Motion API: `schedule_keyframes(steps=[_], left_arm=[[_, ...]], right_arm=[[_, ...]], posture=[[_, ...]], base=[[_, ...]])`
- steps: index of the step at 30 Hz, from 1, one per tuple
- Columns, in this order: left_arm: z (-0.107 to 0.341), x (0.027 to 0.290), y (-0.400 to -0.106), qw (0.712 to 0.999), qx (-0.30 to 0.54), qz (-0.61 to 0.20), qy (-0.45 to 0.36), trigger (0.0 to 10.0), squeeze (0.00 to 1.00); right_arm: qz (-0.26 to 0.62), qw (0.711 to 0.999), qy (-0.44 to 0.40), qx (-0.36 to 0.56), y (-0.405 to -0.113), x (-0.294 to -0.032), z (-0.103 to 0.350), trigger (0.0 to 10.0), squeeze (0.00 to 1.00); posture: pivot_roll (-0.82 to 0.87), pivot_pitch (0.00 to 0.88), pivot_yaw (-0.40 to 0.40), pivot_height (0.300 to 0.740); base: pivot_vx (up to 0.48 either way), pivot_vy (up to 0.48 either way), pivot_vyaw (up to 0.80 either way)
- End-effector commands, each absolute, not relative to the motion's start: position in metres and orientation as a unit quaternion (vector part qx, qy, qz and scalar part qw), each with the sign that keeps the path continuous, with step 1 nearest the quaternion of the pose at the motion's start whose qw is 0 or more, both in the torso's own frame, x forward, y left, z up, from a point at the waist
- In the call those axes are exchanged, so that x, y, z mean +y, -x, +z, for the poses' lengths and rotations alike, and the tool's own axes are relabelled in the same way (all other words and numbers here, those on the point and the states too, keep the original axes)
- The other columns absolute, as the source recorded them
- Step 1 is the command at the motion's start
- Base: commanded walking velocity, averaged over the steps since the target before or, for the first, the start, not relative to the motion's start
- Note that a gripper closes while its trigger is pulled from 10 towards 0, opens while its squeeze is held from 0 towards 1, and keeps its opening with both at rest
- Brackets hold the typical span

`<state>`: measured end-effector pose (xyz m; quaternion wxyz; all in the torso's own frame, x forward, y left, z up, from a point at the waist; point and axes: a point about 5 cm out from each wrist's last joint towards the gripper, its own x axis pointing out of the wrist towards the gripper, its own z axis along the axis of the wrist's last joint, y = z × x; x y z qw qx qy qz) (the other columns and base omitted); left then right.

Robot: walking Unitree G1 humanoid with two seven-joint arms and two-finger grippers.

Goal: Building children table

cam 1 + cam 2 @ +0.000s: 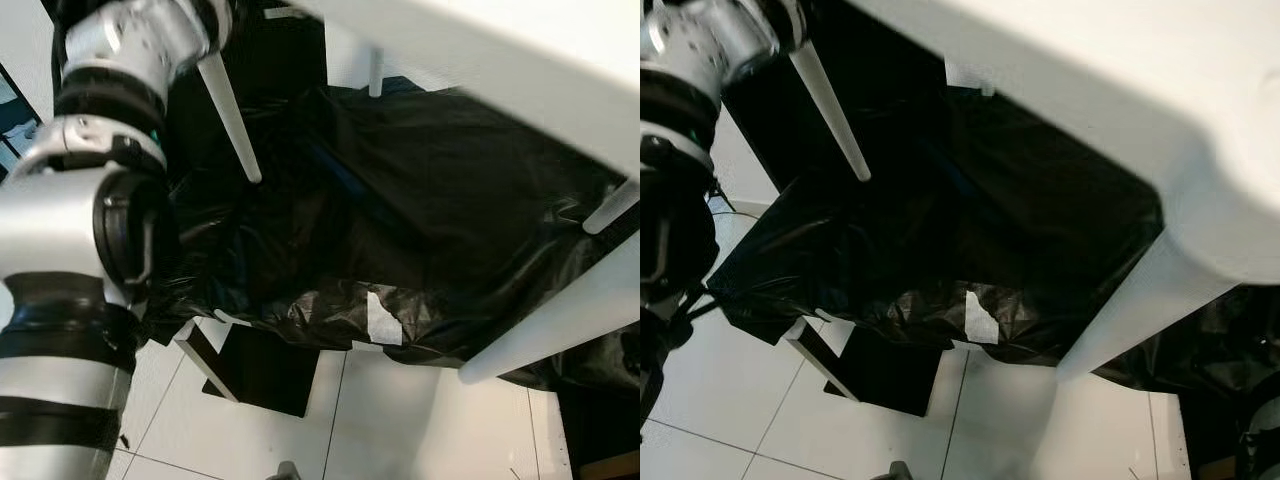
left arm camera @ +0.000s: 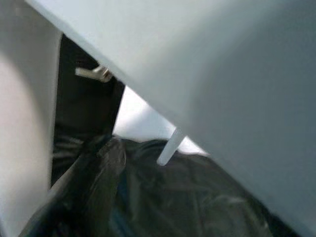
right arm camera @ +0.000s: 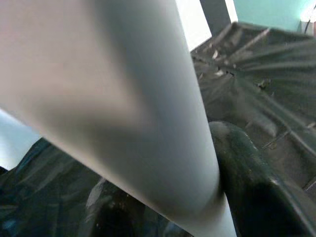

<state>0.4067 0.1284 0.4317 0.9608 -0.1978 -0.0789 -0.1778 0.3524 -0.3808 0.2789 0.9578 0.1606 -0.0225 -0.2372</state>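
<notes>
white table leg (image 3: 148,123) clamped between the right gripper's black fingers (image 3: 247,173), above black plastic sheeting (image 1: 420,220); left gripper's opening unclear

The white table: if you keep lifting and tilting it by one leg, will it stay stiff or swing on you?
The white table looks rigid, so it should move as one piece. Its slim, smooth legs could slip in a grip. With the top held high over the black plastic sheet, it will probably swing or twist if held by one leg.
</notes>
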Motion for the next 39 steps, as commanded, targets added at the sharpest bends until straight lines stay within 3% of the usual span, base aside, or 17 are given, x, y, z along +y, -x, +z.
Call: schedule_keyframes(steps=[1,4,7,21,26,30,36,38,39], left_arm=[[0.439,0.124,-0.405,0.959,-0.087,-0.178,0.203,10.0,0.0],[0.444,0.116,-0.403,0.96,-0.086,-0.18,0.199,10.0,0.0],[0.443,0.096,-0.403,0.96,-0.073,-0.193,0.189,10.0,0.0],[0.39,0.053,-0.41,0.97,0.021,-0.214,0.11,10.0,0.0],[0.372,0.05,-0.413,0.976,0.03,-0.213,0.04,10.0,0.0],[0.363,0.052,-0.415,0.976,0.046,-0.211,0.031,10.0,0.0],[0.349,0.063,-0.418,0.974,0.068,-0.215,0.008,10.0,0.0],[0.346,0.067,-0.419,0.973,0.073,-0.22,-0.001,10.0,0.0],[0.343,0.07,-0.419,0.972,0.08,-0.219,-0.003,10.0,0.0]], right_arm=[[-0.195,0.945,-0.263,-0.022,-0.364,-0.363,0.279,10.0,0.0],[-0.198,0.938,-0.283,-0.032,-0.366,-0.361,0.29,10.0,0.0],[-0.217,0.906,-0.357,-0.06,-0.367,-0.361,0.303,10.0,0.0],[-0.298,0.882,-0.353,-0.092,-0.354,-0.38,0.314,10.0,0.0],[-0.304,0.873,-0.372,-0.085,-0.356,-0.379,0.309,10.0,0.0],[-0.313,0.871,-0.37,-0.079,-0.356,-0.379,0.304,10.0,0.0],[-0.322,0.895,-0.301,-0.063,-0.356,-0.379,0.303,10.0,0.0],[-0.308,0.927,-0.209,-0.05,-0.36,-0.373,0.306,10.0,0.0],[-0.313,0.943,-0.112,-0.036,-0.361,-0.371,0.31,10.0,0.0]], posture=[[-0.02,0.0,0.092,0.74],[-0.01,0.0,0.1,0.74],[-0.01,0.0,0.11,0.74],[0.01,0.0,0.123,0.74],[0.0,0.0,0.13,0.74],[0.0,0.0,0.13,0.74],[0.01,0.0,0.122,0.74],[0.01,0.0,0.12,0.74],[0.01,0.0,0.118,0.74]], base=[[0.0,0.0,0.0],[0.0,0.0,0.0],[0.0,0.0,0.0],[0.0,0.0,0.0],[0.0,0.0,0.0],[0.0,0.0,0.0],[0.0,0.0,0.0],[0.0,0.0,0.0],[0.0,0.0,0.0]])
